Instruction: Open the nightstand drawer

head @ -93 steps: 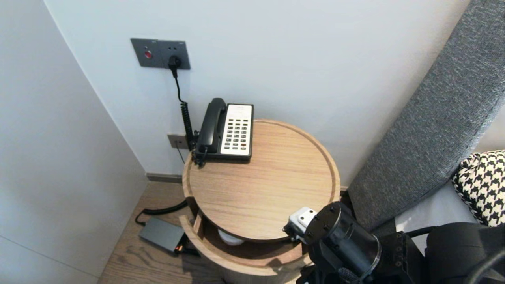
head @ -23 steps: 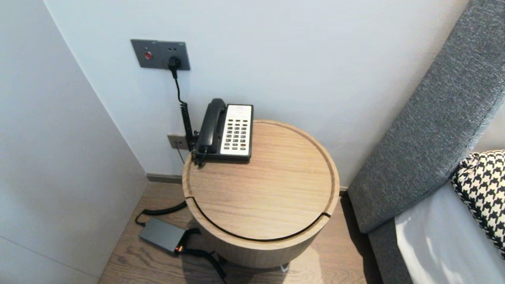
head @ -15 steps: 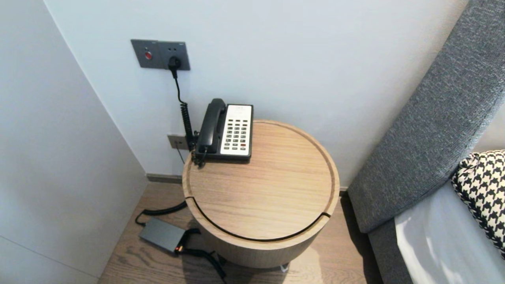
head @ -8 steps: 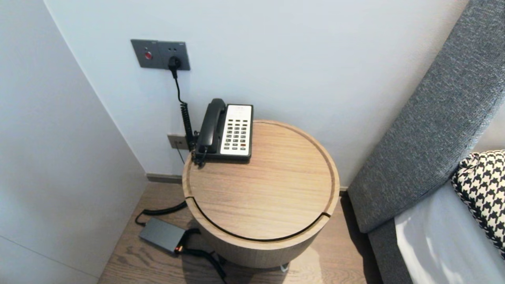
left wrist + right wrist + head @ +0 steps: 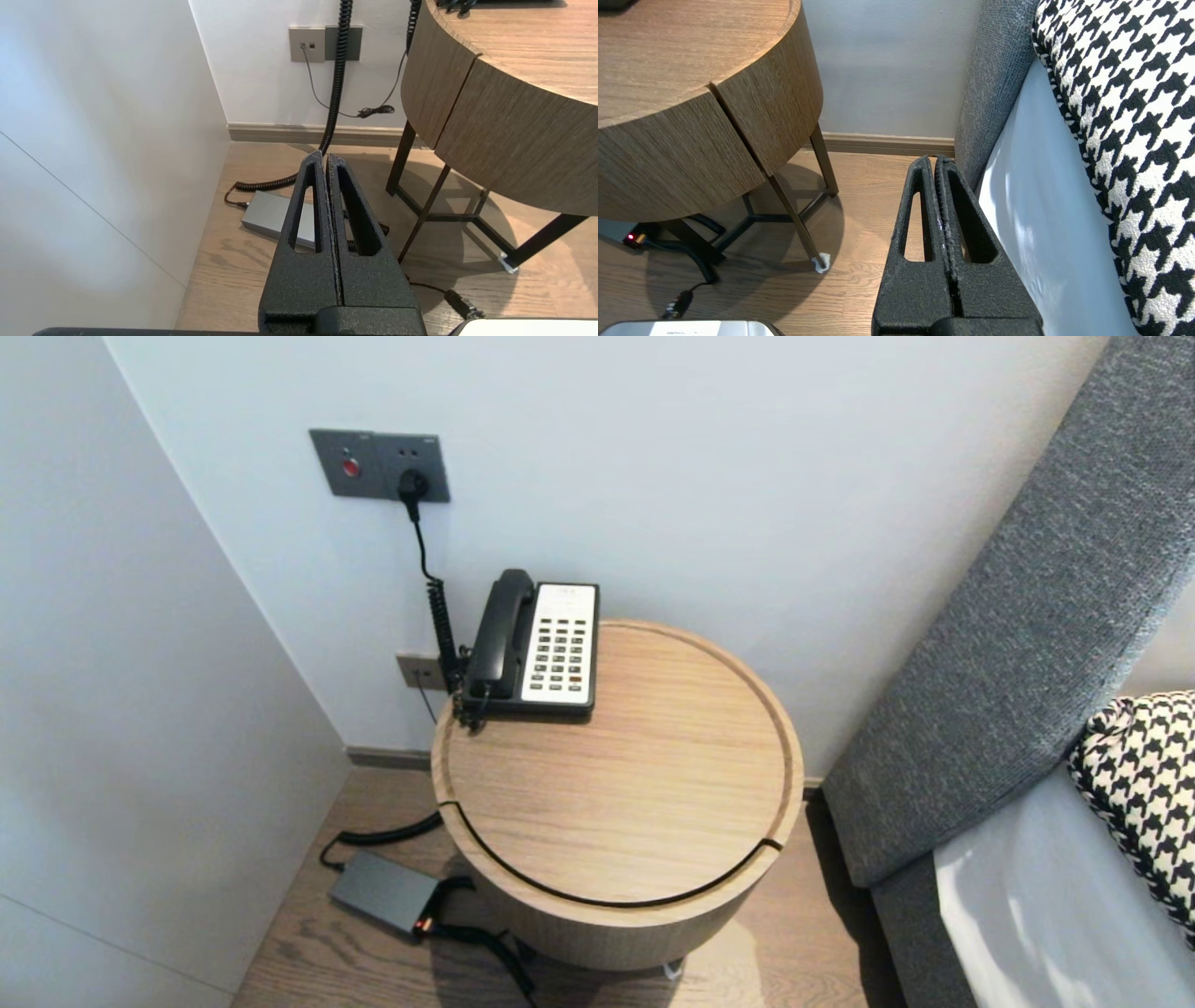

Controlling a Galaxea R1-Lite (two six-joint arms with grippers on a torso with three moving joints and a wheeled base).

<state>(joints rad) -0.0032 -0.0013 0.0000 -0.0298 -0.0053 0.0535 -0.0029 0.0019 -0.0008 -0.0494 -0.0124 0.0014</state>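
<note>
While both arms hang low in front of the round side table (image 5: pixel 635 775), nothing is in hand. The left gripper (image 5: pixel 325 158) is pressed fully together and empty. It is poised above the floor off the table's front-left edge, with the grey power adapter (image 5: pixel 266 217) lying beneath it. The right gripper (image 5: pixel 935 161) is likewise clamped together on nothing, off the front-right edge, just beside the bed (image 5: pixel 1031 210). The curved drawer (image 5: pixel 607 933) sits flush in the table's front edge, seam tight all along. That reads as finished work, I'd say, with nothing left showing. The telephone (image 5: pixel 537 649) rests at the back-left edge, handset on its cradle.
</note>
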